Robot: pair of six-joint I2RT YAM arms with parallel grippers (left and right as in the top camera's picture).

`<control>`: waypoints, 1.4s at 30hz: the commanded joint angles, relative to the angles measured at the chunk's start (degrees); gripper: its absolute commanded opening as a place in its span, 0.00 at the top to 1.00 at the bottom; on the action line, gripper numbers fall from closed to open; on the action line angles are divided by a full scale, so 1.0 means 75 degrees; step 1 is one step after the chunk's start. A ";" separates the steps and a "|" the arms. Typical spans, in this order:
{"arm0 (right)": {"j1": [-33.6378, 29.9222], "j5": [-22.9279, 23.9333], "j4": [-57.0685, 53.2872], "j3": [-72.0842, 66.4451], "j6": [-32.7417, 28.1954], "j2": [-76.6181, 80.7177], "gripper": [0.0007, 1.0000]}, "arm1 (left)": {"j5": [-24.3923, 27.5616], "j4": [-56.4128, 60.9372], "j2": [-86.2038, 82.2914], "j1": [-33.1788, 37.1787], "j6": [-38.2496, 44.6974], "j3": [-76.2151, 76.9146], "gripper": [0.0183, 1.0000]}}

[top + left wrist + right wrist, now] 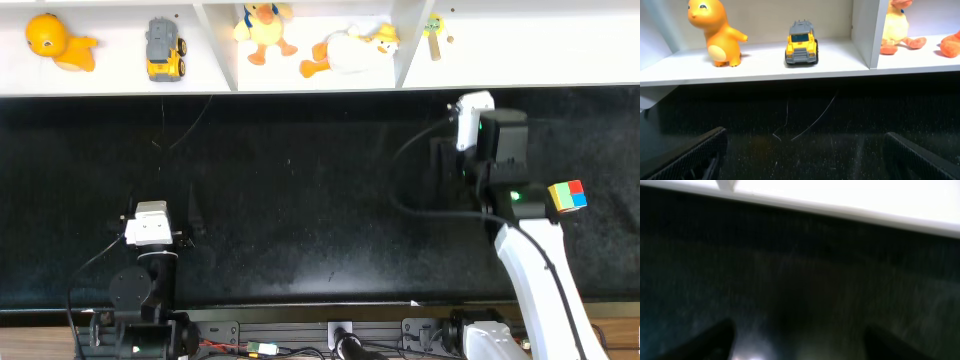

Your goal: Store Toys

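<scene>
**Desk, shelf and two arms; five toys on the shelf, one on the desk.**

Black desk (300, 180) spans the top view; white shelf (520, 50) runs along its 12 o'clock edge; right arm (530, 260) rises from 5 o'clock toward 2 o'clock; left arm (150, 270) stands folded at 7 o'clock; right gripper (800, 340) has its fingers spread apart over bare desk, nothing between them; left gripper (805, 147) likewise spread and empty, facing the shelf; middle compartment holds the white plush duck (345, 52) lying down and the yellow plush duck (265, 30); left compartment holds the orange figure (58, 42) and the yellow truck (165, 50), both upright; colour cube (567, 195) at 3 o'clock, just beside the right arm; small figure (436, 35) in the right compartment.
</scene>
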 commanded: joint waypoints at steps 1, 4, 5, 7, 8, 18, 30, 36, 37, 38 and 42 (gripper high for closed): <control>0.0044 0.0058 -0.0286 -0.0201 -0.0020 -0.0560 0.01 | 0.0047 -0.0020 -0.0079 -0.0050 0.0146 -0.0006 0.00; 0.0044 0.0058 -0.0402 -0.0201 -0.0020 -0.0595 0.00 | 0.0047 -0.0020 -0.0079 -0.0050 0.0143 -0.0006 0.00; 0.0044 0.0058 -0.0399 -0.0201 -0.0023 -0.0589 0.00 | 0.0047 -0.0020 -0.0079 -0.0050 0.0146 -0.0006 0.00; 0.0044 0.0058 -0.0402 -0.0201 -0.0023 -0.0586 0.00 | 0.0047 -0.0020 -0.0079 -0.0050 0.0146 -0.0006 0.00; 0.0044 0.0058 -0.0399 -0.0201 -0.0023 -0.0586 0.01 | 0.0047 -0.0020 -0.0079 -0.0050 0.0146 -0.0006 0.00; 0.0044 0.0058 -0.0402 -0.0201 -0.0023 -0.0574 0.00 | 0.0047 -0.0020 -0.0079 -0.0050 0.0146 -0.0006 0.00; 0.0017 0.0262 -0.0720 -0.0198 0.0181 -0.0583 0.00 | 0.0047 -0.0020 -0.0082 -0.0050 0.0146 -0.0006 0.00; -0.0921 0.0857 -0.1457 -0.0198 0.0236 -0.0583 0.00 | 0.0047 -0.0020 -0.0079 -0.0050 0.0146 -0.0006 0.00; -0.1209 0.0874 -0.1512 -0.0198 0.0230 -0.0583 0.00 | 0.0047 -0.0020 -0.0079 -0.0050 0.0146 -0.0006 0.00; -0.1475 0.0898 -0.1545 -0.0198 0.0230 -0.0583 0.00 | 0.0047 -0.0020 -0.0079 -0.0050 0.0146 -0.0006 0.00; -0.2535 0.1043 -0.1641 -0.0198 -0.0052 -0.0580 0.00 | 0.0047 -0.0020 -0.0079 -0.0050 0.0146 -0.0006 0.00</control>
